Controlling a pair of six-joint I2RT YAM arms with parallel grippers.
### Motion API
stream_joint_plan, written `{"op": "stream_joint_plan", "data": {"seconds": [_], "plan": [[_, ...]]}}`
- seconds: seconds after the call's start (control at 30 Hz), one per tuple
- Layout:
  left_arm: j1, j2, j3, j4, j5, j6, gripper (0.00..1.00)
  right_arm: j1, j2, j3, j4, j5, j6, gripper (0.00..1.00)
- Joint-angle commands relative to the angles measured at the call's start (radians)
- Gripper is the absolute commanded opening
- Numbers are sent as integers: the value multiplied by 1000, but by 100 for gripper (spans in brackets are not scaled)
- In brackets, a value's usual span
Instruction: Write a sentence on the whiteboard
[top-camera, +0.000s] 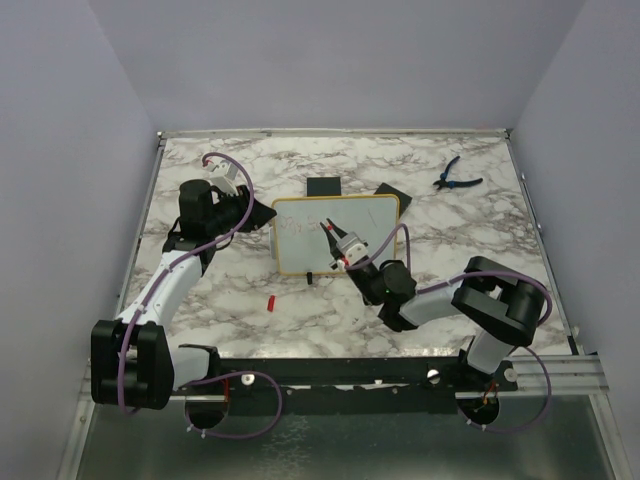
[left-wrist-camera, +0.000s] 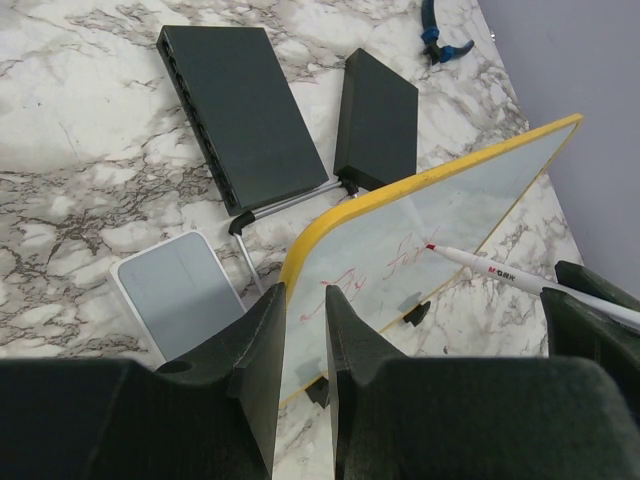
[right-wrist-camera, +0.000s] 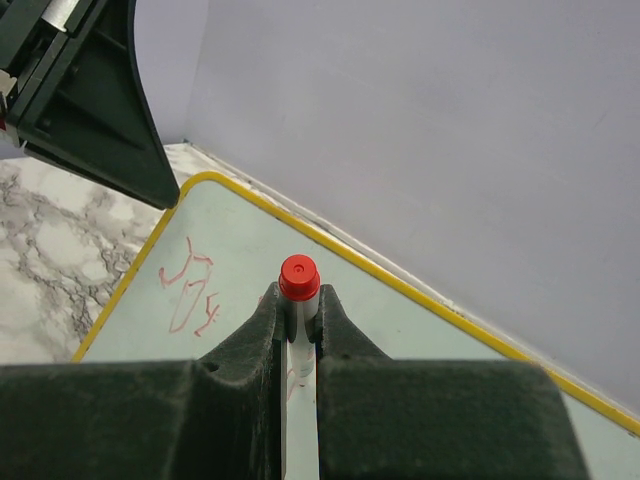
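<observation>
Two grippers work at one whiteboard (top-camera: 372, 212), which stands tilted on its feet mid-worktop, a bit nearer the far edge than the near one, long side parallel to the far edge. Yellow frame, white face toward the near edge.

The left gripper (top-camera: 265, 214) is on the board's left end. In the left wrist view its fingers (left-wrist-camera: 262, 350) sit narrow, one on each side of the yellow frame, clamped on the rim of the board.

The right gripper (top-camera: 335, 240) is in front of the board's middle, closed tight on a white marker (left-wrist-camera: 495, 272). The marker's red tip touches the white face. In the right wrist view the marker's red end (right-wrist-camera: 298, 278) pokes out between the two closed fingers (right-wrist-camera: 250, 340).

The sentence (left-wrist-camera: 370, 272) is a thin, faint red scribble on the left half of the face, running from near the left frame toward the marker tip. Its letters cannot be read.

- Red cap (top-camera: 271, 302) lies on the marble worktop (top-camera: 250, 325), between the board and the near edge, apart from both grippers.
- Two black squares (top-camera: 323, 187) (top-camera: 392, 194) lie just behind the board, toward the far edge.
- Blue-handled pliers (top-camera: 456, 177) lie near the far right corner, well apart from the board.
- Grey pad with white border (left-wrist-camera: 180, 290) lies flat just beside the left fingers.
</observation>
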Motion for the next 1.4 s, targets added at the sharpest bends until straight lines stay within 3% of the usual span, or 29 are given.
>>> {"op": "stream_joint_plan", "data": {"seconds": [0.0, 0.83, 1.37], "plan": [[-6, -24, -2, 10, 8, 12, 24, -12, -13, -28, 210, 28, 9, 1], [-6, -25, -2, 10, 7, 12, 24, -5, -45, -50, 210, -33, 49, 1], [-6, -33, -3, 8, 6, 12, 23, 66, -237, -118, 115, -37, 69, 1]]}}
